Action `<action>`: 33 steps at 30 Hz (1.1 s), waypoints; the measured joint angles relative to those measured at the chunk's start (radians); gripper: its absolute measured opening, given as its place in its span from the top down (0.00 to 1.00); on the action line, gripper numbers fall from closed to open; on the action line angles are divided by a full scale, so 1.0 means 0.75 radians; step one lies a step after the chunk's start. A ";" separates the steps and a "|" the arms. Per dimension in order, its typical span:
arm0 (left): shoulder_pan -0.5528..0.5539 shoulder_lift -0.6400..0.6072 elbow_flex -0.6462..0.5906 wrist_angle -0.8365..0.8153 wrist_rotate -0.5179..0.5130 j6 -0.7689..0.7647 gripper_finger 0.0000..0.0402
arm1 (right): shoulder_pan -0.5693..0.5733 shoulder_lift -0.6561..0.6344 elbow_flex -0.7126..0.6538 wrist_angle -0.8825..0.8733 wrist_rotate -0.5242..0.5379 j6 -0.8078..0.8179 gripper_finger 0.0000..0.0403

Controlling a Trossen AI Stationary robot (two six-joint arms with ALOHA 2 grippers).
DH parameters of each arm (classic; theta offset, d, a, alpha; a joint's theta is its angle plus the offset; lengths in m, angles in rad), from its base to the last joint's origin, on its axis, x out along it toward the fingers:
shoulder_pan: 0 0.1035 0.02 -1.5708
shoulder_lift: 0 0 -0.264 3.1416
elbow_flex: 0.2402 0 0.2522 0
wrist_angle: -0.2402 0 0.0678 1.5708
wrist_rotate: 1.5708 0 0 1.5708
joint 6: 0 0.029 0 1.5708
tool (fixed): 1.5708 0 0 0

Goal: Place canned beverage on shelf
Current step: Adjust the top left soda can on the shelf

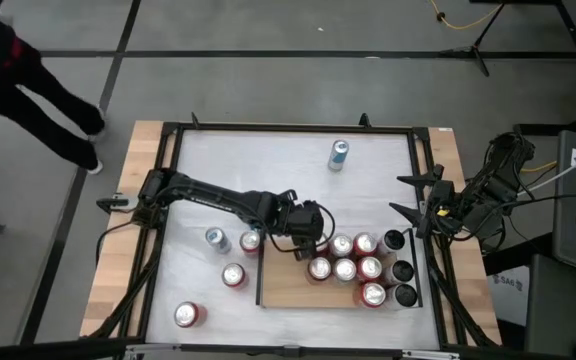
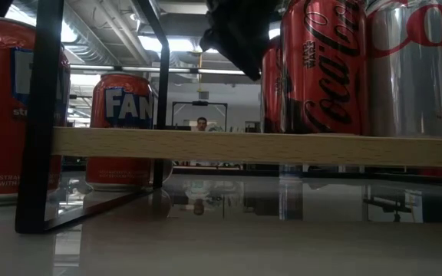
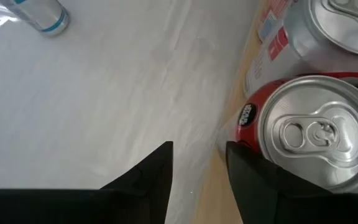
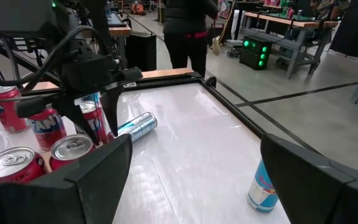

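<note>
From my right wrist camera I see the right gripper [image 4: 191, 180] with its two dark fingers spread wide over the glossy white tabletop [image 4: 191, 124]. A slim blue-and-silver can [image 4: 263, 186] stands just beside one finger. Beyond it a silver-blue can [image 4: 135, 126] lies tipped over, near red cans [image 4: 45, 127] under the other dark arm [image 4: 73, 68]
</note>
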 joint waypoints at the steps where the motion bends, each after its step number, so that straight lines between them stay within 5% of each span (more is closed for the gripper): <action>1: -0.004 0.000 0.000 0.001 0.000 0.000 0.64 | 0.000 0.000 0.000 0.000 0.000 0.000 0.14; 17: 0.001 0.000 0.031 -0.043 0.008 0.002 0.64 | -0.001 0.000 0.000 0.000 0.000 -0.001 0.14; 24: 0.008 0.000 0.196 -0.291 0.069 0.036 0.64 | 0.000 0.000 0.000 -0.001 0.000 -0.001 0.14; 33: -0.017 -0.002 0.551 -0.721 0.321 -0.096 0.64 | 0.000 0.000 0.000 -0.002 0.000 -0.001 0.14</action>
